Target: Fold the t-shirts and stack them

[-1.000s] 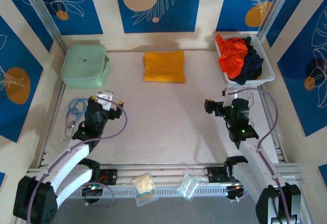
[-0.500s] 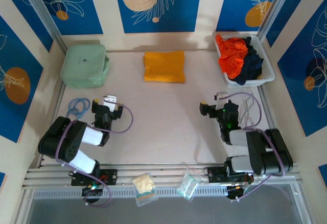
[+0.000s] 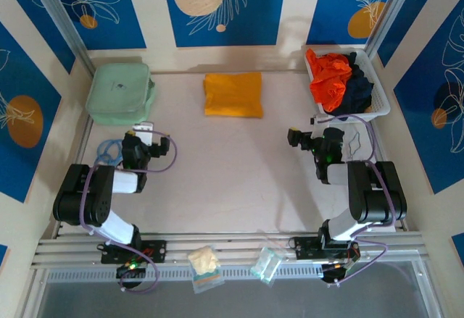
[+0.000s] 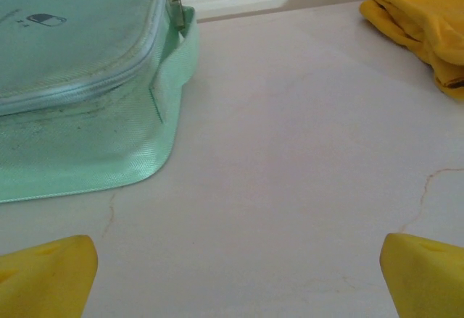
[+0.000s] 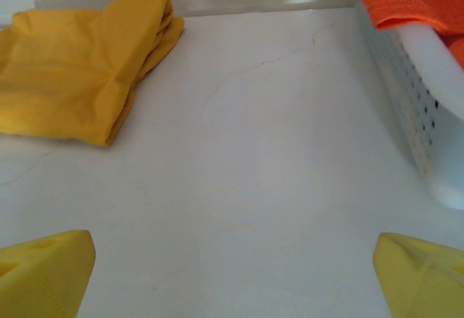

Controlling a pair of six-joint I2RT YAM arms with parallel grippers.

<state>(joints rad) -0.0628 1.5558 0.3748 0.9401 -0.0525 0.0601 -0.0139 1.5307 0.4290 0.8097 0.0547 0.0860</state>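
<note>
A golden-yellow t-shirt [image 3: 232, 93] lies folded at the back middle of the table; its edge shows in the left wrist view [image 4: 424, 21] and it lies ahead to the left in the right wrist view [image 5: 80, 72]. The orange-red t-shirt [image 3: 330, 79] and the navy t-shirt [image 3: 359, 90] sit crumpled in a white basket [image 3: 382, 106] at the back right. My left gripper [image 3: 142, 131] hangs low over bare table, open and empty, its yellow fingertips [image 4: 43, 278] wide apart. My right gripper [image 3: 303, 138] is open and empty too, left of the basket [image 5: 428, 115].
A pale mint-green zipped case [image 3: 119, 93] stands at the back left, close ahead of the left gripper [image 4: 80, 79]. A blue cable loop [image 3: 110, 150] lies beside the left arm. Two clear packets [image 3: 204, 264] [image 3: 267, 264] rest on the front rail.
Both arms have folded back from their stretched poses into a low tucked pose. Each gripper has shifted slightly toward the back of the table. The shirts have not moved.
</note>
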